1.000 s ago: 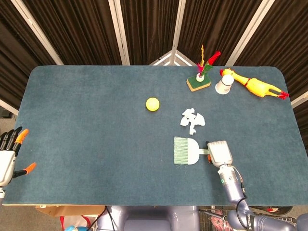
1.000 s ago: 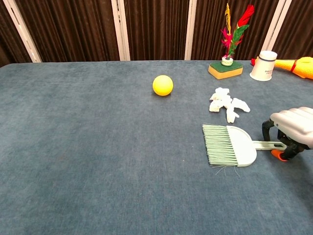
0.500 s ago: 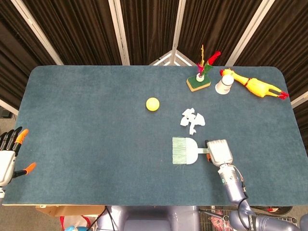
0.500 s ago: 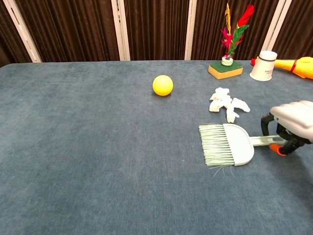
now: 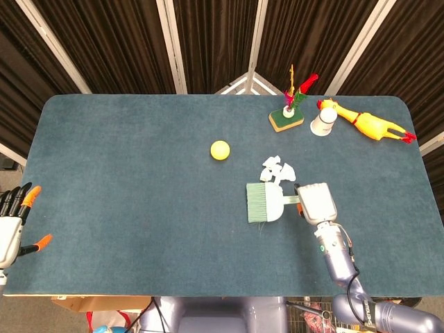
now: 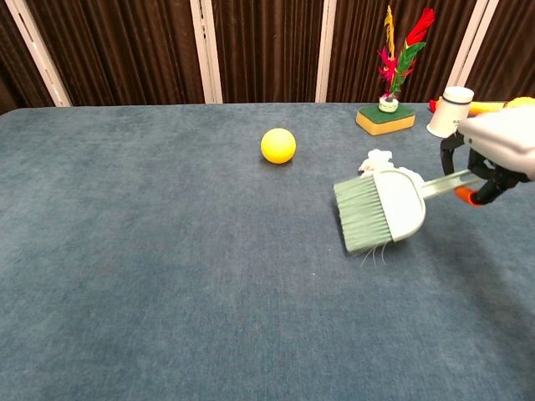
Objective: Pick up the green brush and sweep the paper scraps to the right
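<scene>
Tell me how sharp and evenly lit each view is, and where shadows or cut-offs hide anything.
Head view: even light, no glare, sharp throughout; the left robot hand is cut by the frame edge. Chest view: also sharp and evenly lit; the brush hides most of the scraps, and the right robot hand runs off the right edge. Shadows are soft, hiding nothing.

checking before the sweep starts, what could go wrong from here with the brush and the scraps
The right hand holds the green brush only by its thin handle end, so it may twist or slip. The bristles point left, away from the paper scraps, so the stroke may miss. The yellow ball nearby could be knocked rolling.
</scene>
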You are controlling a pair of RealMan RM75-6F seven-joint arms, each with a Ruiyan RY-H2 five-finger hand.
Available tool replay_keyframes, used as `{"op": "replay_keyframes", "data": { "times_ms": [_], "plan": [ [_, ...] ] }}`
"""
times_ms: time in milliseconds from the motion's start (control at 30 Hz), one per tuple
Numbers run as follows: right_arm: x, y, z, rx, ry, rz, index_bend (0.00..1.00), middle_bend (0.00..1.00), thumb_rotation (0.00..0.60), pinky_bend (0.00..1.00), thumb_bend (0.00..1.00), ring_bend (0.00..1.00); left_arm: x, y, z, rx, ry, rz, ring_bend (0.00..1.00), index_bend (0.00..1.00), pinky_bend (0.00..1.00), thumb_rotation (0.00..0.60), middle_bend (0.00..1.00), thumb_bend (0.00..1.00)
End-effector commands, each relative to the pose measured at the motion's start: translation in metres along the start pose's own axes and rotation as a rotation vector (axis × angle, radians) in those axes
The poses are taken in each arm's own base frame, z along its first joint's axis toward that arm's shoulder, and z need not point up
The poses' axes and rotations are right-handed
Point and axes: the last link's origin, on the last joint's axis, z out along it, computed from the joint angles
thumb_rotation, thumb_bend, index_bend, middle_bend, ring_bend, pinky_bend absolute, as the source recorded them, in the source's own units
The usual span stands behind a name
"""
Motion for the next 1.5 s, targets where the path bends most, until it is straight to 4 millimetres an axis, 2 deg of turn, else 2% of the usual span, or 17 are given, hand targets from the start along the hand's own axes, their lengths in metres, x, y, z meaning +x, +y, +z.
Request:
{"op": "replay_keyframes", "data": {
  "times_ms": [33, 300, 500, 667, 900, 1033, 1200, 1333, 1500],
  "plan": [
    [0.01, -0.001, 0.006, 0.0, 0.011, -0.012, 0.74, 0.92, 0.6, 0.82, 0.62, 0.94, 0.0, 0.0, 0.0, -0.001, -0.003, -0.003, 0.0, 0.0, 0.0, 0.6, 0.0, 0.01],
    [0.029, -0.012, 0.022, 0.018, 0.027, -0.046, 0.74, 0.92, 0.6, 0.82, 0.64, 0.94, 0.001, 0.0, 0.001, -0.002, -0.011, -0.015, 0.0, 0.0, 0.0, 0.6, 0.0, 0.01],
    [0.037, -0.022, 0.037, 0.015, 0.021, -0.055, 0.74, 0.92, 0.6, 0.82, 0.64, 0.94, 0.001, -0.001, 0.002, 0.001, -0.014, -0.024, 0.0, 0.0, 0.0, 0.6, 0.0, 0.01],
    [0.033, -0.024, 0.052, -0.008, 0.001, -0.073, 0.74, 0.92, 0.6, 0.82, 0.64, 0.94, 0.002, -0.002, 0.002, 0.005, -0.018, -0.029, 0.0, 0.0, 0.0, 0.6, 0.0, 0.01],
    [0.02, -0.016, 0.07, -0.055, -0.032, -0.15, 0.74, 0.92, 0.6, 0.82, 0.64, 0.94, 0.002, -0.002, 0.002, 0.01, -0.022, -0.036, 0.0, 0.0, 0.0, 0.6, 0.0, 0.01],
    [0.015, -0.004, 0.079, -0.092, -0.04, -0.203, 0.74, 0.92, 0.6, 0.82, 0.64, 0.94, 0.003, -0.003, 0.003, 0.014, -0.024, -0.042, 0.0, 0.0, 0.0, 0.6, 0.0, 0.01],
    [0.017, 0.018, 0.082, -0.136, -0.047, -0.288, 0.74, 0.92, 0.6, 0.82, 0.64, 0.94, 0.003, -0.003, 0.003, 0.014, -0.025, -0.044, 0.0, 0.0, 0.0, 0.6, 0.0, 0.01],
    [0.026, 0.043, 0.08, -0.187, -0.029, -0.355, 0.74, 0.92, 0.6, 0.82, 0.64, 0.94, 0.004, -0.002, 0.002, 0.005, -0.019, -0.046, 0.0, 0.0, 0.0, 0.6, 0.0, 0.01],
    [0.042, 0.083, 0.069, -0.277, -0.021, -0.463, 0.74, 0.92, 0.6, 0.82, 0.64, 0.94, 0.004, 0.001, 0.0, -0.009, -0.012, -0.04, 0.0, 0.0, 0.0, 0.6, 0.0, 0.01]
  ]
}}
